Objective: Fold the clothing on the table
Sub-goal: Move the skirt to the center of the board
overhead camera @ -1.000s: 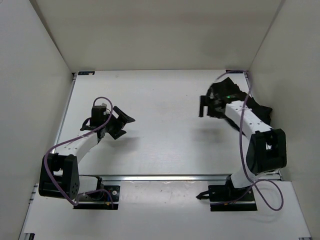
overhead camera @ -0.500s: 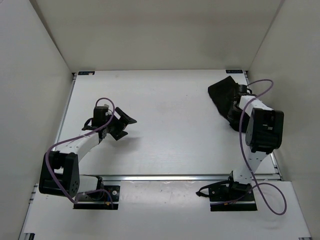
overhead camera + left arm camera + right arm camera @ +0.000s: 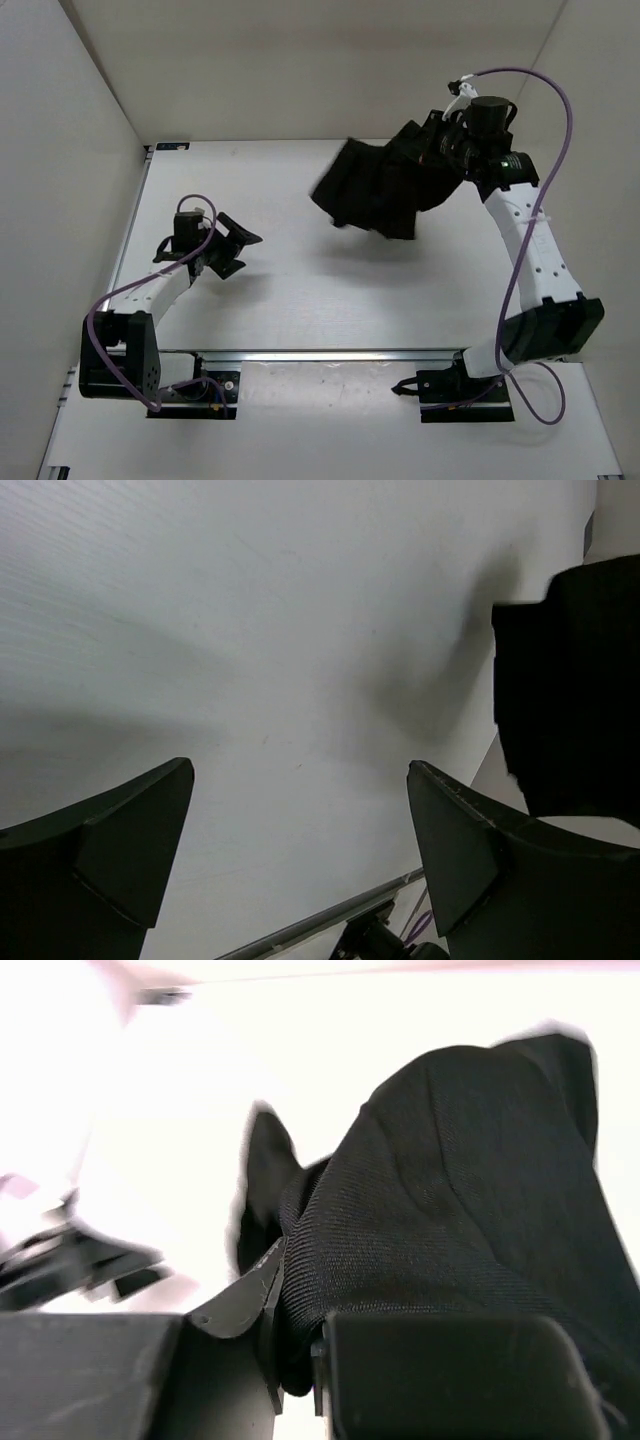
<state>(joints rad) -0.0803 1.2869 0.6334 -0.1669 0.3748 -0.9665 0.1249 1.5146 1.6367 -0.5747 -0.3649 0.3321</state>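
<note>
**Overhead and wrist views.** We see the right gripper (image 3: 436, 152) raised over the far right part of the table (image 3: 300, 300), its jaws closed on one edge of the clothing (image 3: 375, 190). The black fabric hangs from that grip and spreads leftward towards the middle of the far half. It is clear of the surface, with its shadow (image 3: 365, 258) cast on the white top beneath. In the right wrist view we find the same pinch up close: the fingers (image 3: 235, 1310) of the right gripper (image 3: 300, 1350) meet on a bunched fold, and the clothing (image 3: 470, 1190) billows away from them. The left gripper (image 3: 233, 250) sits over the left side of the table, well apart from the clothing, its jaws spread wide with nothing between them. In the left wrist view we see the left gripper (image 3: 298, 770) above bare table (image 3: 250, 630). A purple cable (image 3: 560, 130) loops along the right arm. White walls (image 3: 300, 70) enclose the table on three sides
</note>
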